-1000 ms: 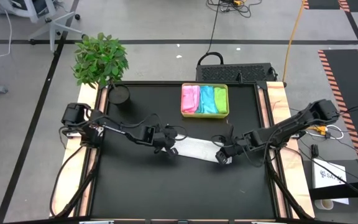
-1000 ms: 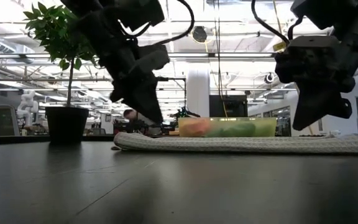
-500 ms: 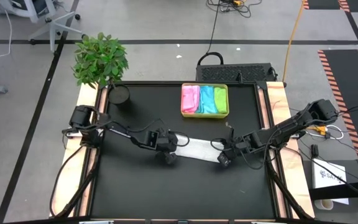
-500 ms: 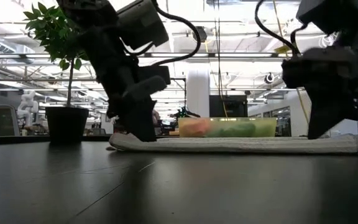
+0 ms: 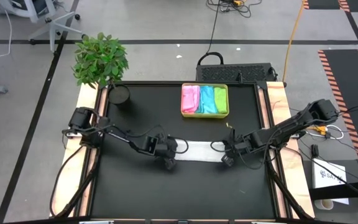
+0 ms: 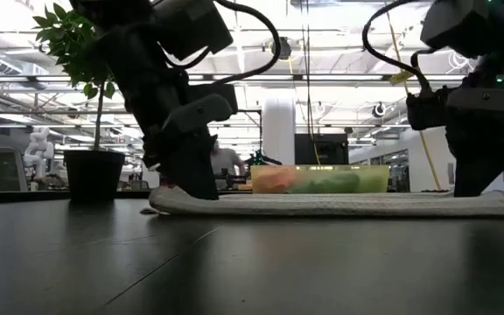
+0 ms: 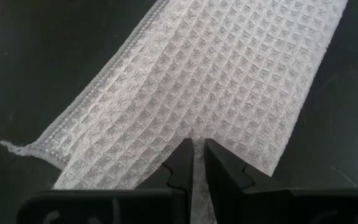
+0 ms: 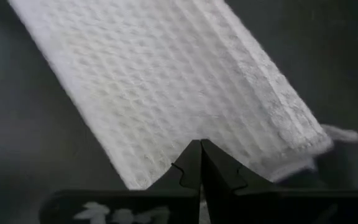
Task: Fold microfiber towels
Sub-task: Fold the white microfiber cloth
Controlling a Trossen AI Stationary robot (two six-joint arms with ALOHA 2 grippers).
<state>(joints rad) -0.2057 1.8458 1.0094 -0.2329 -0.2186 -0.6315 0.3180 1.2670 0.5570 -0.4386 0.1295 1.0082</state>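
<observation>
White towel (image 5: 199, 151) flat on table; L gripper (image 7: 197, 163) & R gripper (image 8: 200, 163) fingers press on its ends, tips hidden.

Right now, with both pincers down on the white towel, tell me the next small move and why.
Probably open both and lift clear: the white towel already lies as a flat folded strip on the table, with the left pincer and right pincer pressing on its top at opposite ends.

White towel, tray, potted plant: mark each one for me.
white towel (image 5: 197, 150): high view, middle of the folded strip between the grippers.
tray (image 5: 204, 114): high view, its near yellow-green rim.
potted plant (image 5: 100, 59): high view, the leaves, at the table's far left corner.
</observation>
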